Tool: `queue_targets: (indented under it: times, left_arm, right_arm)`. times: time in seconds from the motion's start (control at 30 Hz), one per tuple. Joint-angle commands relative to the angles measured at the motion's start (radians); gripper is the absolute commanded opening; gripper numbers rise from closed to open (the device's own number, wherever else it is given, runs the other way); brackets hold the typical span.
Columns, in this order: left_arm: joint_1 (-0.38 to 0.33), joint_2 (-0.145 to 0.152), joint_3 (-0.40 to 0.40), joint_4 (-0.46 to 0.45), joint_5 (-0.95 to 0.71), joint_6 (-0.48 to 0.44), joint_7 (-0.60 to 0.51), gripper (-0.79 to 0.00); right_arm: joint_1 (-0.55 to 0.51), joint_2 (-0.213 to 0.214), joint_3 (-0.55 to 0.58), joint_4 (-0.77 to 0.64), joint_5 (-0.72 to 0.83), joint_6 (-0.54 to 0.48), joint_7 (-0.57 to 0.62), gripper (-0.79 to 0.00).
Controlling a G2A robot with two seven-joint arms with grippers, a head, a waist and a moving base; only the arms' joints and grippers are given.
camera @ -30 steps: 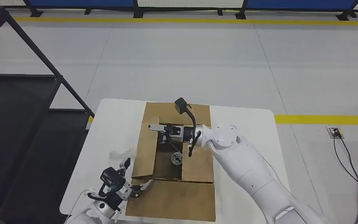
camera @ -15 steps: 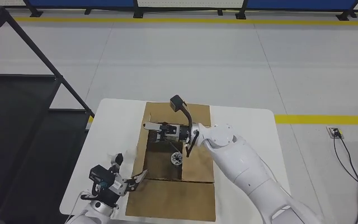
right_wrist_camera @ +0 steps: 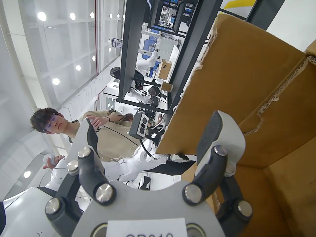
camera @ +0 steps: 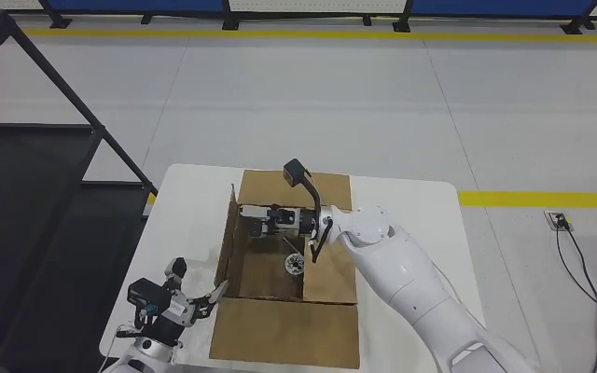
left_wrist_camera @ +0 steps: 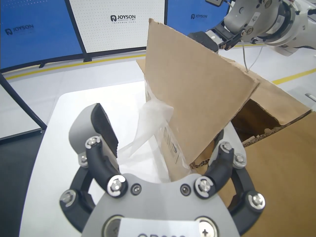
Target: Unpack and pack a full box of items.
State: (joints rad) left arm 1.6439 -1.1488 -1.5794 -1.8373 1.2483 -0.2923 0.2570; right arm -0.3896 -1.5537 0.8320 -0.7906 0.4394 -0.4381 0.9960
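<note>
At the raised box flap [left_wrist_camera: 197,87], left tool [left_wrist_camera: 160,124] and right tool [right_wrist_camera: 151,122] gape open; left wrist view adds crumpled plastic [left_wrist_camera: 145,131].

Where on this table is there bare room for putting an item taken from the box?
Bare: the far-left table strip beside the raised flap, and the far-right corner past the box. Crowded: the near-left corner, with the left gripper and a plastic bag, and the box mouth, where the right gripper is.
</note>
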Motion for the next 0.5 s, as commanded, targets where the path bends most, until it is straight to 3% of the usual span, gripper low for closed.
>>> queue_targets:
  times: [0.0, 0.2, 0.27, 0.47]
  left_arm:
    - [0.008, 0.001, -0.01, -0.001, 0.001, -0.004, 0.008, 0.0]
    - [0.025, 0.003, -0.033, -0.002, 0.007, -0.042, 0.03, 0.0]
    - [0.032, 0.007, -0.037, -0.004, 0.027, -0.098, 0.045, 0.0]
    - [0.061, 0.016, -0.116, 0.036, 0.039, -0.144, 0.09, 0.0]
  right_arm:
    - [0.0, -0.001, 0.001, 0.0, -0.004, 0.001, 0.0, 0.0]
    - [-0.002, -0.006, -0.001, 0.006, -0.017, 0.006, 0.0, 0.0]
    - [-0.001, -0.008, -0.002, 0.012, -0.02, 0.008, 0.003, 0.0]
    - [-0.002, -0.013, -0.001, 0.024, -0.025, 0.004, 0.014, 0.0]
